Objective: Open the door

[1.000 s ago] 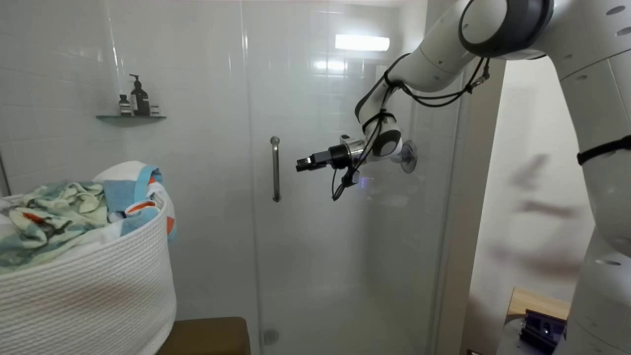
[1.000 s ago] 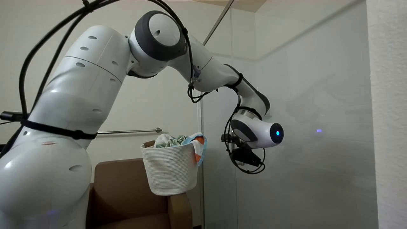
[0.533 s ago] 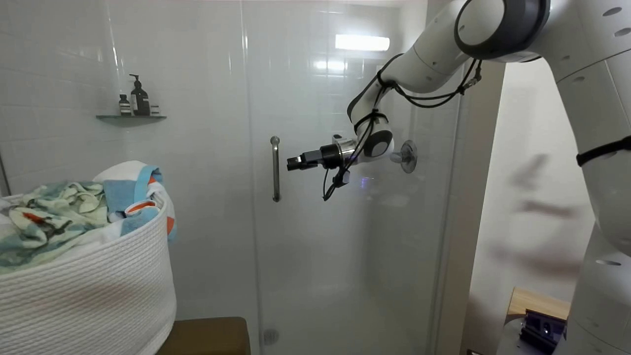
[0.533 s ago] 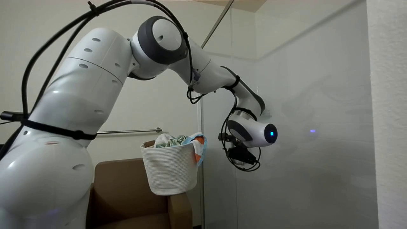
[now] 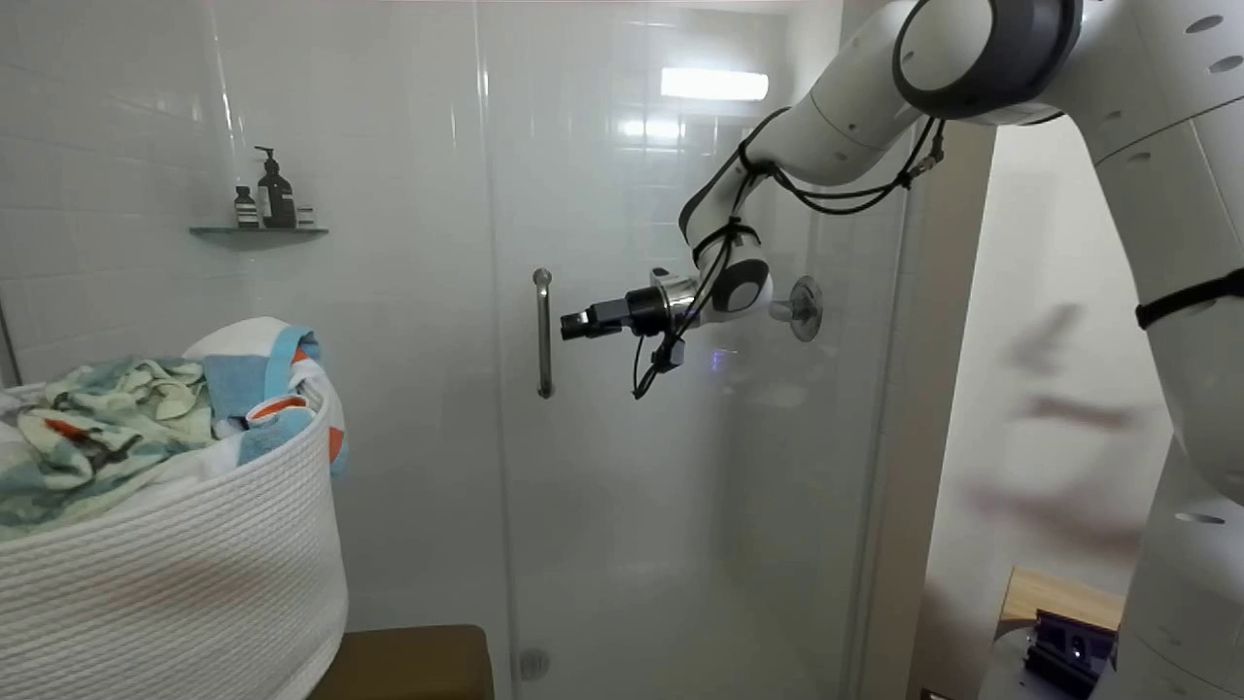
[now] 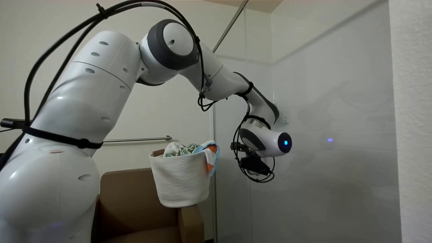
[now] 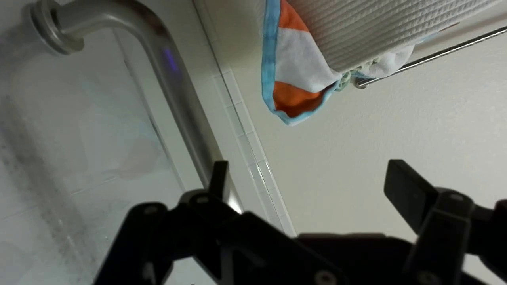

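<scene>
Arm (image 6: 98,84): glossy white, fat rounded segments, a thin dark seam (image 6: 108,72) across the upper one. Oval grey dimples (image 6: 90,70) dotted along it. Elbow (image 6: 184,62): charcoal ring (image 6: 156,47) about a flat white cap (image 6: 177,35). Wide black strap (image 6: 59,136) lower down; narrower black band (image 6: 250,87) on the forearm. Black cables (image 6: 103,14) outside the casing, a grey plug (image 6: 208,81) among them. Wrist (image 6: 266,140): white, dark grey oval patch (image 6: 251,139); from here I see a black end disc (image 6: 284,149), bright blue light (image 6: 286,142) at its centre. Silver collar (image 5: 682,290) next to the tool (image 7: 315,185): black, blocky fingers (image 7: 410,194), round screw heads (image 7: 325,277).
</scene>
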`<state>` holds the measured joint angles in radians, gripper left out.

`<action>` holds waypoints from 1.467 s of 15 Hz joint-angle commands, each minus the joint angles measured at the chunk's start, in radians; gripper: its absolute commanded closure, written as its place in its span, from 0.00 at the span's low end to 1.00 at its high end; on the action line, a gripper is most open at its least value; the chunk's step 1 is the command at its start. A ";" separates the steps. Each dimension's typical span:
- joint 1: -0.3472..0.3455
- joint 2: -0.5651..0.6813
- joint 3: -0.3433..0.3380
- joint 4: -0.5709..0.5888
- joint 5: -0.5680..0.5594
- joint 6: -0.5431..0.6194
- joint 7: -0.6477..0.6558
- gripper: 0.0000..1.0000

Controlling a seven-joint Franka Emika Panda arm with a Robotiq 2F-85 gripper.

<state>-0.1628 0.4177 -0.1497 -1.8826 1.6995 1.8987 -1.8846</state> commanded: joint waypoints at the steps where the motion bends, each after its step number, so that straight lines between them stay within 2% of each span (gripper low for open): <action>1: 0.019 0.004 0.011 0.000 0.044 0.058 0.009 0.00; 11: 0.061 0.033 0.029 0.017 0.099 0.151 0.037 0.00; 16: 0.054 0.032 0.026 0.011 0.087 0.148 0.068 0.00; 22: 0.031 -0.009 0.007 0.009 0.069 0.120 0.171 0.00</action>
<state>-0.1144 0.4409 -0.1304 -1.8790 1.7730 2.0212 -1.7743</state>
